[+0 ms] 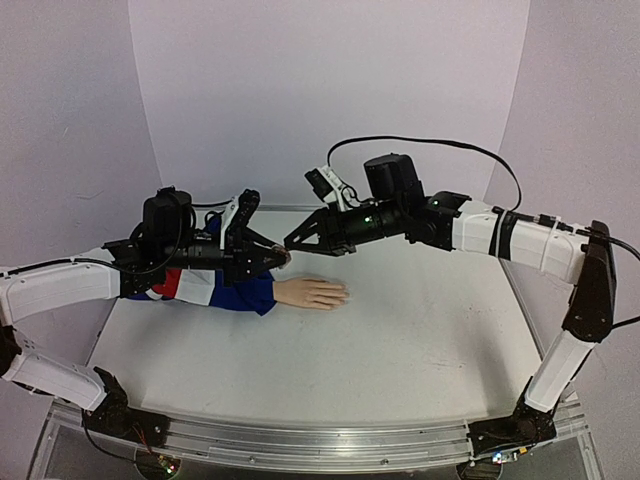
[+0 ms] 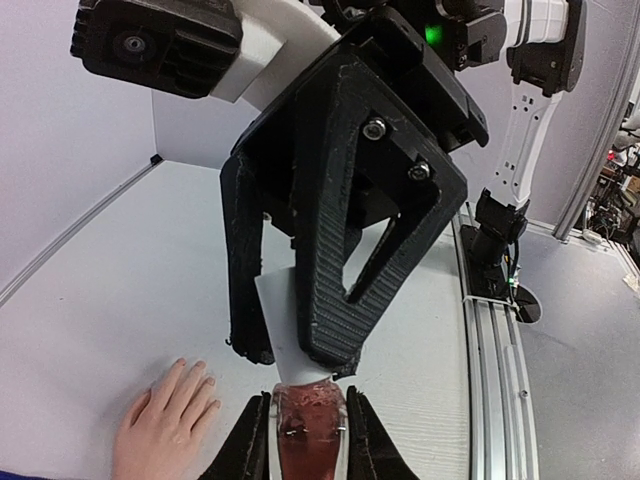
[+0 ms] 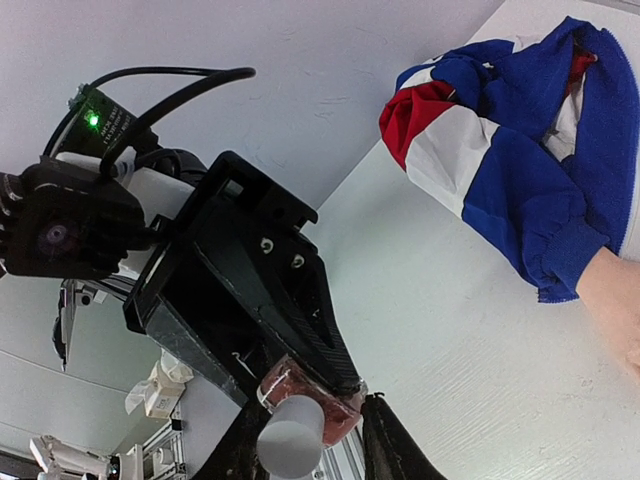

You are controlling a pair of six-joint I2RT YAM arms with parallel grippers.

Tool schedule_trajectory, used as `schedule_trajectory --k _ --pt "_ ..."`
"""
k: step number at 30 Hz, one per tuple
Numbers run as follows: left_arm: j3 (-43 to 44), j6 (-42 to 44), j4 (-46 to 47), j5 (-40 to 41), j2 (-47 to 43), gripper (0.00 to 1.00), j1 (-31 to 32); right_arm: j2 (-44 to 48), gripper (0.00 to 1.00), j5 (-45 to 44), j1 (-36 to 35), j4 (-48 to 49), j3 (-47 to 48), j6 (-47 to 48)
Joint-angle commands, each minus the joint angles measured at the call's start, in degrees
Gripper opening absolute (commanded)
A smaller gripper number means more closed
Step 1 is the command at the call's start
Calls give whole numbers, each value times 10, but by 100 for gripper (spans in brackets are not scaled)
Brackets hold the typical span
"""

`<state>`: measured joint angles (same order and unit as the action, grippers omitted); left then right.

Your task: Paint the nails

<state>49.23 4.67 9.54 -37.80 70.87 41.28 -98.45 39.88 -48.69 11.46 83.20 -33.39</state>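
My left gripper (image 2: 308,400) is shut on a small pink bottle (image 2: 310,435), held in the air above the sleeve (image 1: 220,290). The bottle's white cap (image 2: 280,320) points at my right gripper (image 2: 292,358). Its jaws stand narrowly on either side of the cap (image 3: 290,438), and the right wrist view shows a gap on one side. Below on the table lies the pale peach mannequin hand (image 1: 312,293), palm down, fingers to the right. Its nails (image 2: 209,380) are tiny and bare-looking. Both grippers (image 1: 285,252) meet just above the hand's wrist.
The blue, red and white sleeve (image 3: 520,170) lies bunched at the left of the white table (image 1: 420,330). An aluminium rail (image 1: 300,445) runs along the near edge with the arm bases. Pale walls close in the back and sides.
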Motion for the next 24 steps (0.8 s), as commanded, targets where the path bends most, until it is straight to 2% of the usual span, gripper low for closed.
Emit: schedule_trajectory --k 1,9,17,24 --pt "7 10 31 -11 -8 0 -2 3 31 12 -4 14 26 9" --pt "6 10 29 -13 -5 0 -2 8 28 11 -4 14 24 12" --pt "6 10 28 -17 -2 0 -2 8 33 11 -4 15 25 15" --pt "6 10 27 -13 -1 0 -2 11 11 13 -4 16 23 18"
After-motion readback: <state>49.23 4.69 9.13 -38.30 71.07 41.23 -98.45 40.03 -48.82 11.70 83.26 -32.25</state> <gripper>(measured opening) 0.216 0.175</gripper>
